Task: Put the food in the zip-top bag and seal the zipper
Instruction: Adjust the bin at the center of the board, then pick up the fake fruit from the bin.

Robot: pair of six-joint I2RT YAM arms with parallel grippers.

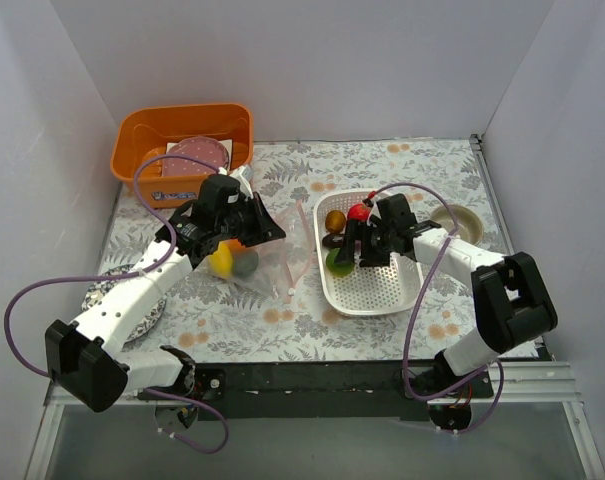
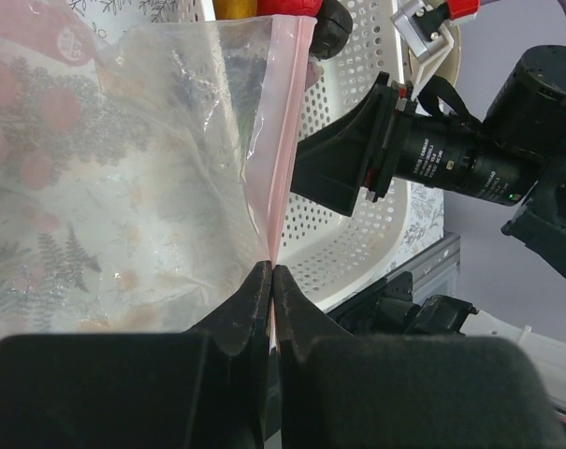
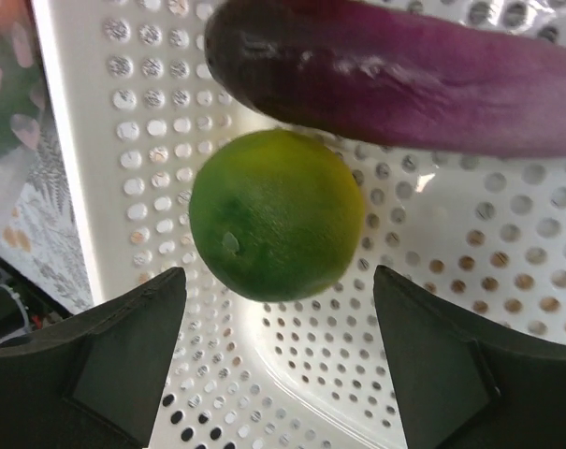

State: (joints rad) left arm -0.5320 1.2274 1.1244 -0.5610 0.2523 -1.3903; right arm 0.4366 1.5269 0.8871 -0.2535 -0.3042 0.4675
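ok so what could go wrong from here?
1. The left gripper pinches the zipper with just its fingertips. The bag could slip out, or its mouth could sag shut.
2. The open right gripper aims at the round lime, with the eggplant close beside it. The lime might roll away, or a finger could nudge the eggplant.

The left arm [image 1: 122, 310] and right arm [image 1: 482, 268] have white link housings and black joint blocks. A lilac cable [image 1: 406, 340] loops along each. The left gripper [image 2: 271, 273] and right gripper [image 3: 278, 281] have matte black wedge-shaped fingers.
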